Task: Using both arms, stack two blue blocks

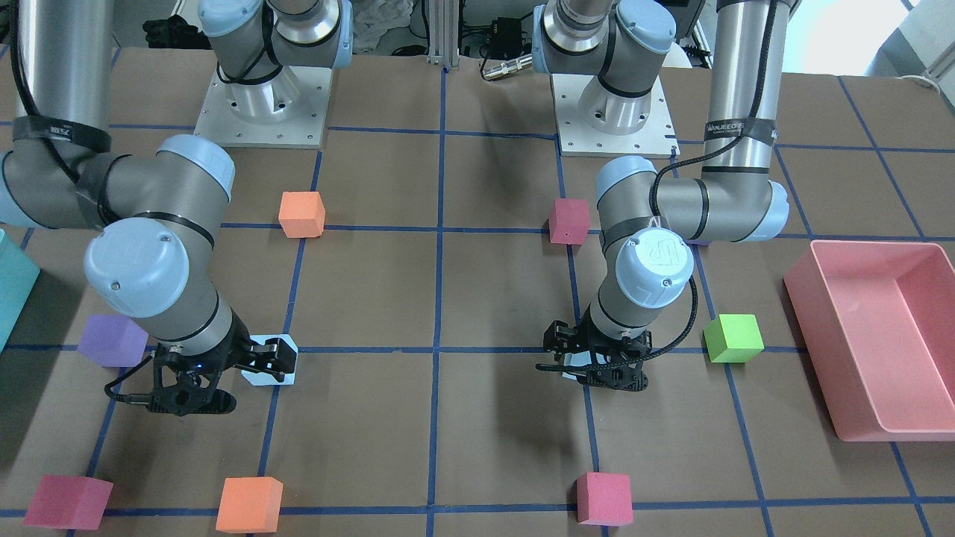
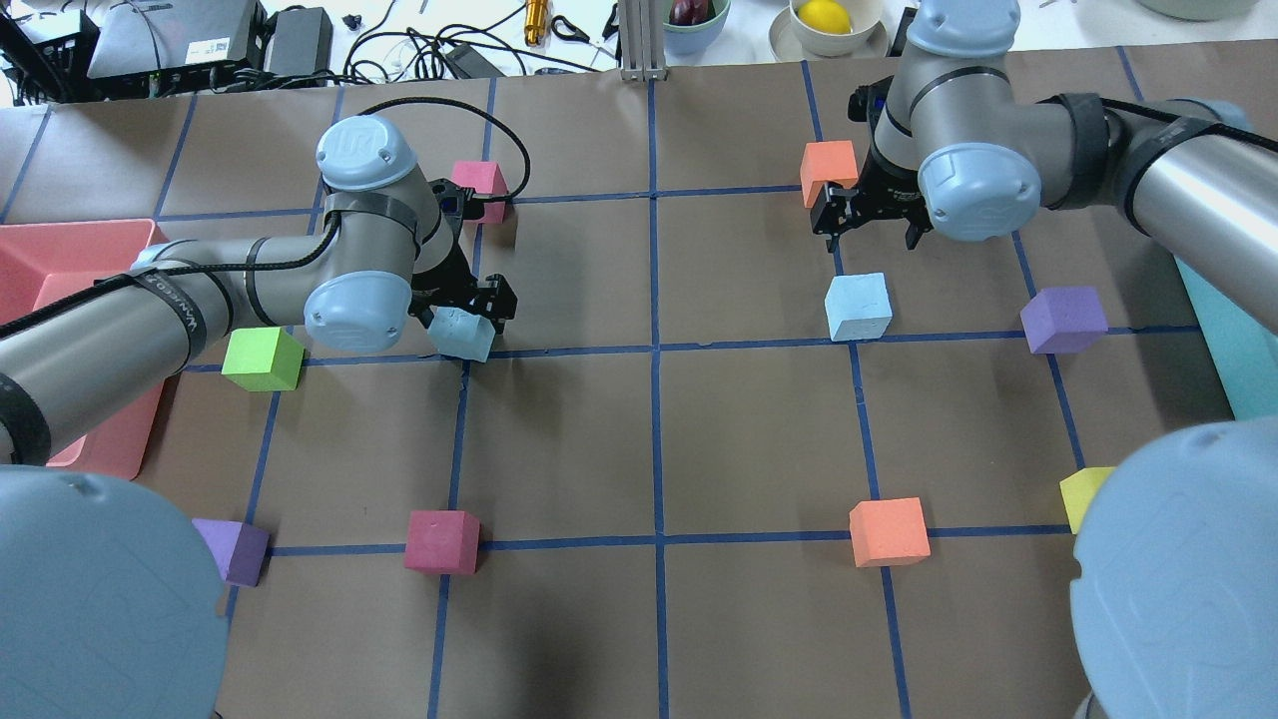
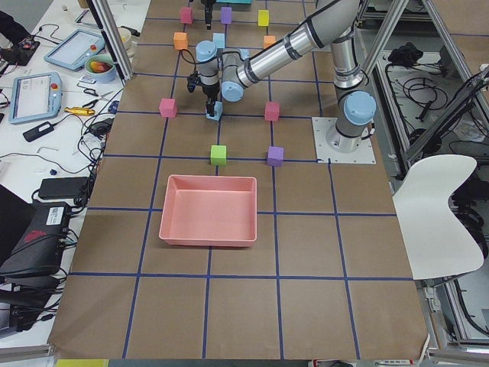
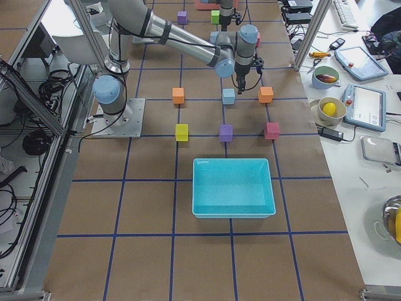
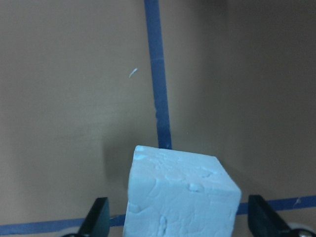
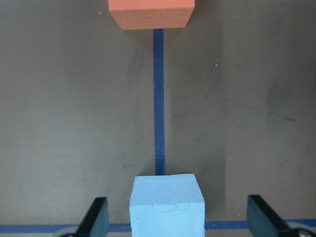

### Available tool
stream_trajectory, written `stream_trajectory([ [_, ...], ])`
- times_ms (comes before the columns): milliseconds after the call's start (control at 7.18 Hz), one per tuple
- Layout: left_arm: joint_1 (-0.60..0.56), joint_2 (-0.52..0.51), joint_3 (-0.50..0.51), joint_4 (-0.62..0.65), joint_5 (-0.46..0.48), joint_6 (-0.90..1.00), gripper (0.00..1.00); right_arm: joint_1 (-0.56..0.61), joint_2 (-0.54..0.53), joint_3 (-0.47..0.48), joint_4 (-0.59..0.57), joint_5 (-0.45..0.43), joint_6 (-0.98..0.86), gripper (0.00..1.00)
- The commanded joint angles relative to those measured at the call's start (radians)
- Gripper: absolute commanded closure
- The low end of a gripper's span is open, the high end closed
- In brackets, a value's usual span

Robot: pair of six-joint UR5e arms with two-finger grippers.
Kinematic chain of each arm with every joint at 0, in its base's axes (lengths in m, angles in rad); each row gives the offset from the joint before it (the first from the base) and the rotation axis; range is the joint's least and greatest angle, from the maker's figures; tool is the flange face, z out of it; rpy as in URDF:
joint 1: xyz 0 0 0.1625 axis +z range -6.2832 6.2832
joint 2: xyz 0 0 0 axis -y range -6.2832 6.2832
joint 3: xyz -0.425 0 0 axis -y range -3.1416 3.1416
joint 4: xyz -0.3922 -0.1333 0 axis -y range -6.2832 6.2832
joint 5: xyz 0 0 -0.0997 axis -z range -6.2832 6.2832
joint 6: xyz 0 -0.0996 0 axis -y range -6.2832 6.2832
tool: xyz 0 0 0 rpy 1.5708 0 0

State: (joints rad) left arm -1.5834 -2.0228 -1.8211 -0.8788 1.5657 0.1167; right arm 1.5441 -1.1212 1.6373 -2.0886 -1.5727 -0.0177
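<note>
One blue block (image 2: pixel 461 336) lies on a blue tape line left of centre, slightly tilted. My left gripper (image 2: pixel 465 314) is down around it and open. In the left wrist view the block (image 5: pixel 180 197) sits between the fingers (image 5: pixel 98 217), with small gaps on both sides. The second blue block (image 2: pixel 859 306) lies right of centre. My right gripper (image 2: pixel 867 222) hangs above it, open and empty. In the right wrist view that block (image 6: pixel 168 205) is centred below the wide-apart fingers (image 6: pixel 96 217). In the front view the left gripper (image 1: pixel 597 367) hides most of its block.
A pink bin (image 2: pixel 60 250) stands at the left edge and a teal bin (image 2: pixel 1223 340) at the right. Green (image 2: pixel 262 359), orange (image 2: pixel 829 172), purple (image 2: pixel 1064 320) and magenta (image 2: pixel 442 541) cubes lie on the grid around both grippers.
</note>
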Motion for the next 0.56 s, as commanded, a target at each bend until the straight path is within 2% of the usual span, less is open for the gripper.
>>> stream_trajectory([
  [0, -0.001, 0.001, -0.007, 0.003, -0.001, 0.018, 0.06, 0.001, 0.052, 0.003, -0.001, 0.002, 0.007, 0.00],
  [139, -0.001, 0.002, -0.017, 0.003, 0.000, 0.035, 0.07, 0.001, 0.055, 0.007, 0.002, 0.003, 0.012, 0.00],
  [278, -0.001, 0.007, -0.015, 0.004, -0.001, 0.037, 0.19, 0.001, 0.057, 0.025, -0.002, 0.002, 0.009, 0.24],
  [418, -0.001, 0.004, -0.015, 0.004, -0.001, 0.041, 0.29, 0.001, 0.055, 0.030, 0.002, 0.002, 0.012, 0.97],
])
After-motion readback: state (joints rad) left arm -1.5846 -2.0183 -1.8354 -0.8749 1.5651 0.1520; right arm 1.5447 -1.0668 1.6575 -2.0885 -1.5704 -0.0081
